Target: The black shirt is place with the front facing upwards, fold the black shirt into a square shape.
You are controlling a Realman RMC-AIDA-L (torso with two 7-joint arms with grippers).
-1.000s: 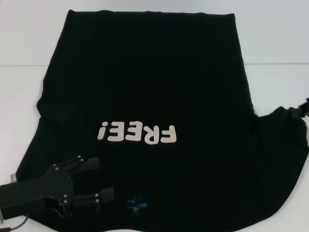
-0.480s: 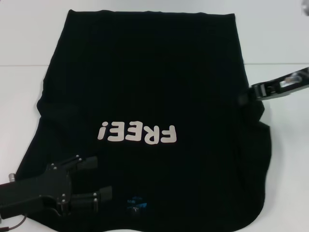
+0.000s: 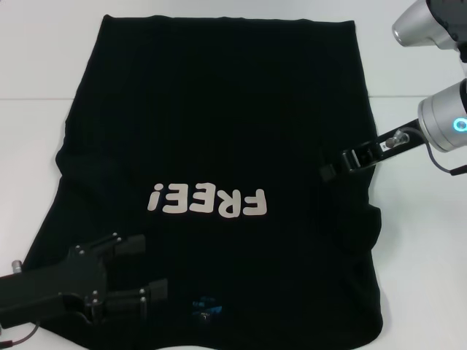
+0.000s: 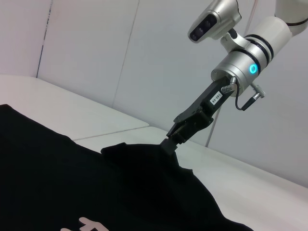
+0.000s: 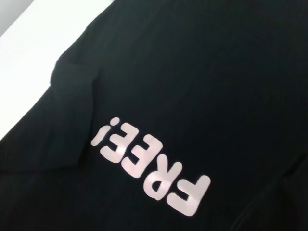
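Note:
The black shirt (image 3: pixel 219 109) lies front up on the white table, its pale "FREE!" letters (image 3: pixel 208 200) upside down to me and its blue neck label (image 3: pixel 206 305) near the front edge. My right gripper (image 3: pixel 328 170) is shut on the shirt's right sleeve and holds it folded inward over the body. The left wrist view shows it (image 4: pixel 169 143) pinching a raised peak of cloth (image 4: pixel 144 154). My left gripper (image 3: pixel 149 267) is open and empty, low over the shirt's near left part beside the collar. The right wrist view shows the shirt (image 5: pixel 202 67) and letters (image 5: pixel 149 166).
The white table (image 3: pixel 44 58) shows bare on the left, right and far sides of the shirt, with a seam line across it. My right arm's silver wrist (image 3: pixel 445 117) reaches in from the upper right. A pale wall (image 4: pixel 96 57) stands behind.
My right gripper has carried the right sleeve leftward over the shirt's body, so the shirt's right side is now narrower and straighter. The left gripper has hardly moved.

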